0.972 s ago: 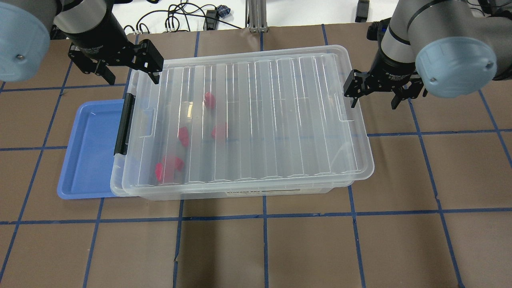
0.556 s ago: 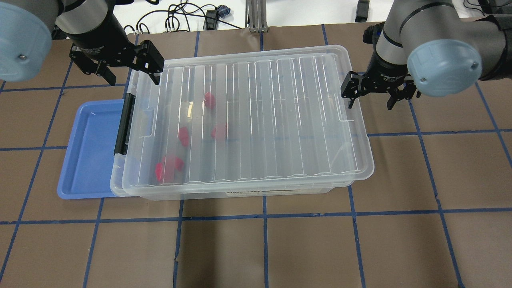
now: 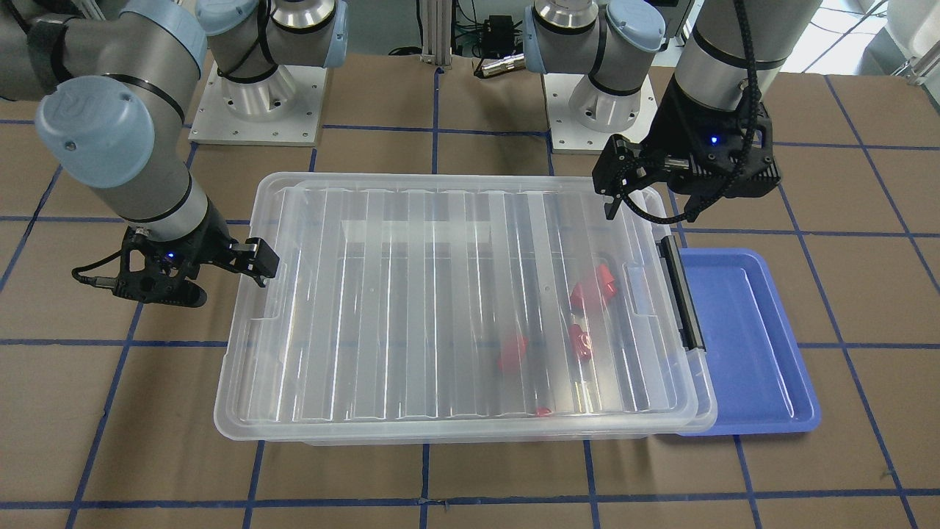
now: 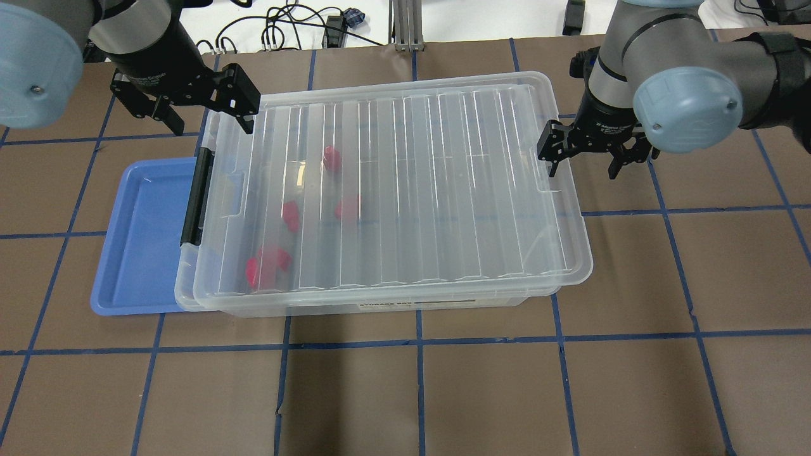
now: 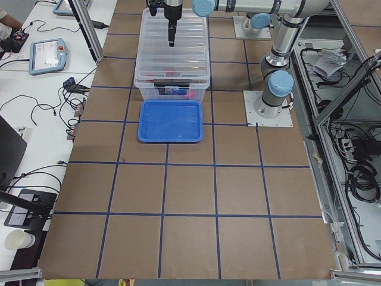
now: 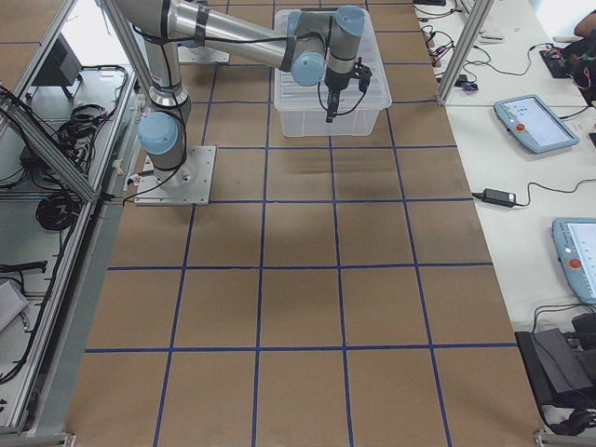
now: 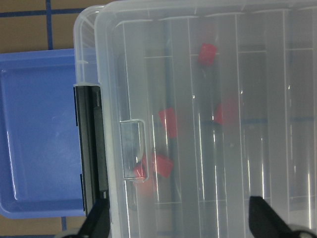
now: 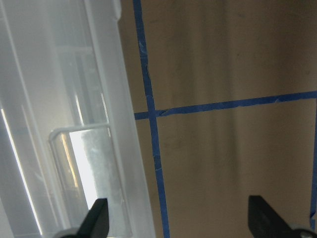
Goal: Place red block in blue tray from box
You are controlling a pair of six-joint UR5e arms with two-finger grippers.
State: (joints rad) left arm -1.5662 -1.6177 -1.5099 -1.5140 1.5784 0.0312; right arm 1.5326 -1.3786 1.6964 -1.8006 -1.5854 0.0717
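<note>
The clear box [image 4: 405, 183] sits mid-table with its ribbed lid on, slightly askew. Several red blocks [image 4: 332, 158] show blurred through the lid near its left end, also in the left wrist view [image 7: 168, 122] and the front view [image 3: 595, 286]. The blue tray [image 4: 142, 240] lies against the box's left end and holds nothing. My left gripper [image 4: 210, 125] is open above the box's far-left corner, near the black latch bar [image 4: 195, 196]. My right gripper [image 4: 583, 168] is open, straddling the rim of the box's right end [image 8: 64, 99].
The table is brown with a blue tape grid [image 4: 418, 342]. Cables and an aluminium post [image 4: 405, 25] lie beyond the far edge. The arm bases [image 3: 257, 95] stand behind the box in the front view.
My right gripper has shifted a little left, closer in over the box's right end. My left gripper and the box, tray and blocks have stayed put.
</note>
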